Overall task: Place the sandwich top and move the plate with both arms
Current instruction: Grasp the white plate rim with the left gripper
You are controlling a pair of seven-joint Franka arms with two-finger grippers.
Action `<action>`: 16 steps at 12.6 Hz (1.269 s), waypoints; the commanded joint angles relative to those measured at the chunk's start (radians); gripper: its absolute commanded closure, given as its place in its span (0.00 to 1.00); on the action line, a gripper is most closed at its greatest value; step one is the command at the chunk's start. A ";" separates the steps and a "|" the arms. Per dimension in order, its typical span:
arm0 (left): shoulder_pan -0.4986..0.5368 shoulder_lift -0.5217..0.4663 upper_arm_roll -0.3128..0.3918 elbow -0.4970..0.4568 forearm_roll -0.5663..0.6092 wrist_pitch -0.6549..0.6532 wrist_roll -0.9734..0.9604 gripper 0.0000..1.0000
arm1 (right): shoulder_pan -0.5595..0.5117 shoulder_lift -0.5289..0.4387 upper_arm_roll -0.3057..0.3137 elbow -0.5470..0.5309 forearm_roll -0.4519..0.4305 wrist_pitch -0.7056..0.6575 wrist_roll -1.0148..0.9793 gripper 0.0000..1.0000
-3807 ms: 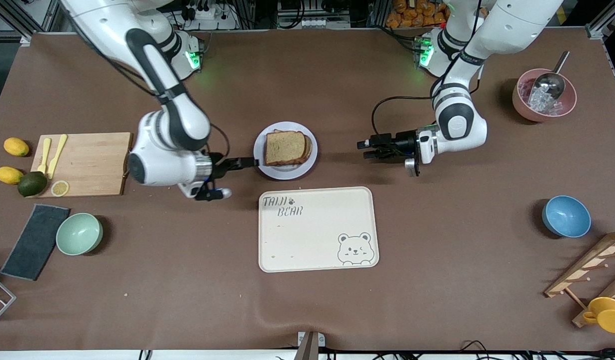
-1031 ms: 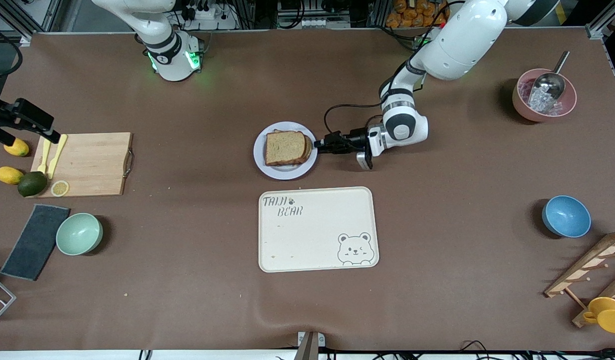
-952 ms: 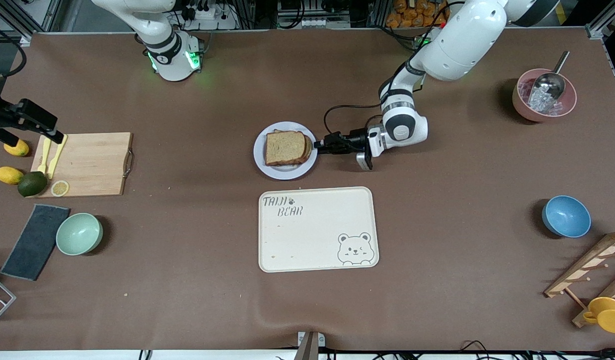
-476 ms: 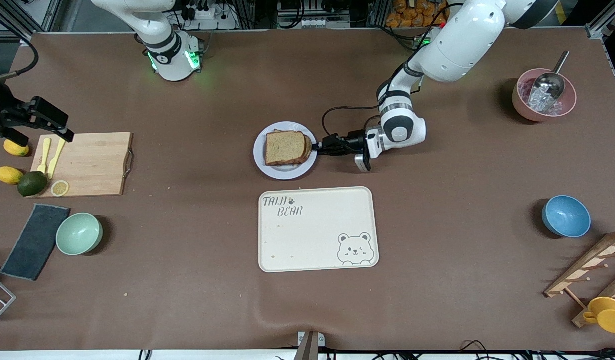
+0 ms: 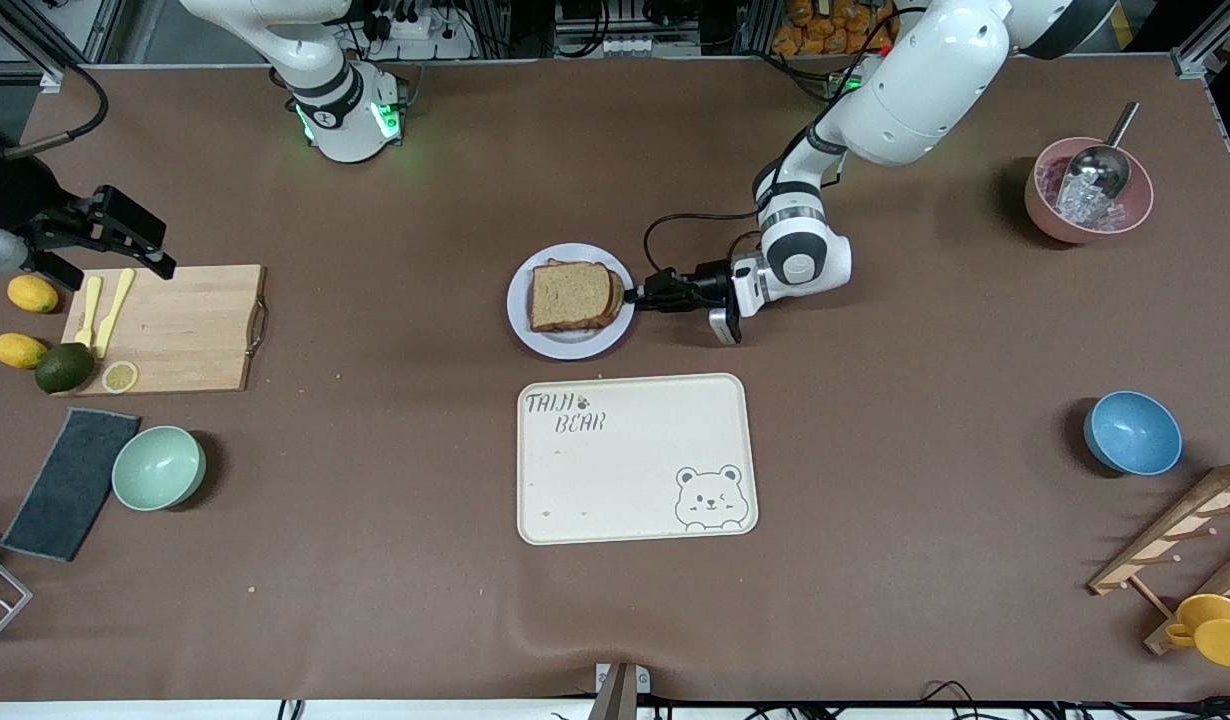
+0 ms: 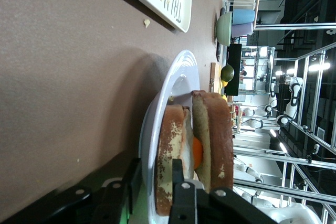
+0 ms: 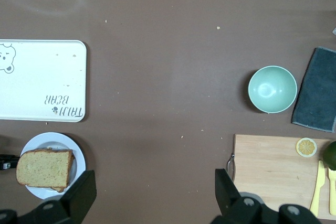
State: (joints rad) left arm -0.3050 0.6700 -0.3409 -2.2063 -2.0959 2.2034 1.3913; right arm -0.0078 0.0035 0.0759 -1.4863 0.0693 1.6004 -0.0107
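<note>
front view: the plate (image 5: 569,343) sits mid-table, just farther from the camera than the cream bear tray (image 5: 635,458), and the sandwich top (image 5: 570,295) lies on it as the upper slice of the stack. the left gripper (image 5: 637,295) is low at the plate's rim on the side toward the left arm's end of the table. the right gripper (image 5: 115,238) hangs high over the wooden cutting board (image 5: 180,328) at the right arm's end, holding nothing.

left wrist view: the left gripper (image 6: 152,190) has one finger (image 6: 178,192) above the plate (image 6: 173,85) rim, against the sandwich's edge, and another beneath the rim; i cannot tell whether they already pinch it. the sandwich top (image 6: 215,135) rests over an orange yolk.

right wrist view: the right gripper (image 7: 152,192) has its fingers spread wide and empty above the table, with the plate (image 7: 73,150), sandwich top (image 7: 44,168) and a green bowl (image 7: 272,89) below.
</note>
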 commanded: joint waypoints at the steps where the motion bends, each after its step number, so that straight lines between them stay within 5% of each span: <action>1: -0.013 0.057 -0.001 0.042 -0.038 0.021 0.049 0.73 | 0.006 -0.019 -0.005 -0.006 -0.026 0.001 0.020 0.00; 7: -0.014 0.063 -0.003 0.043 -0.038 0.021 0.070 0.81 | -0.003 -0.017 -0.015 -0.008 -0.025 -0.025 0.115 0.00; 11: -0.016 0.074 -0.001 0.050 -0.039 0.021 0.084 1.00 | -0.035 -0.014 -0.013 -0.009 -0.023 -0.025 0.110 0.00; 16: -0.011 0.092 -0.001 0.051 -0.039 0.021 0.129 1.00 | -0.032 -0.014 -0.010 -0.012 -0.023 -0.027 0.109 0.00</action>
State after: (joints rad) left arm -0.3052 0.6763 -0.3416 -2.2036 -2.0976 2.2030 1.4371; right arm -0.0353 0.0028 0.0561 -1.4868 0.0614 1.5797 0.0769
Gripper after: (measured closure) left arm 0.956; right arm 0.000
